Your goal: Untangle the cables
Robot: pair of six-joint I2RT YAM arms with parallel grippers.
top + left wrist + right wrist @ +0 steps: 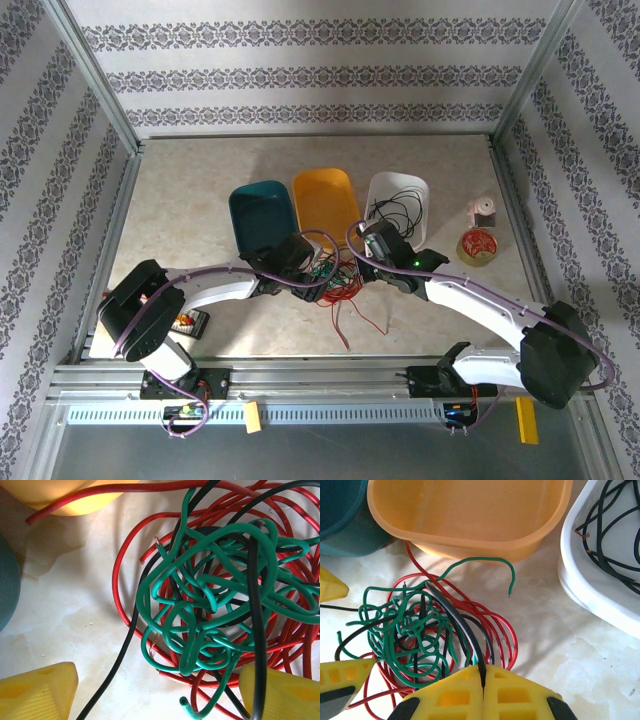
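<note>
My right end effector pinches a black cable; my left end effector stands spread over the tangled cables.

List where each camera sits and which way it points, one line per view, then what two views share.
Top external: above and behind the arms, looking down on the table; both arms and their bases show.
Left wrist: on the left arm, looking down at the cables; the open left gripper straddles them.
Right wrist: low over the table, facing the orange bin; the right gripper is shut on a black cable.
Shared: both wrist views show the cables and the orange bin.
</note>
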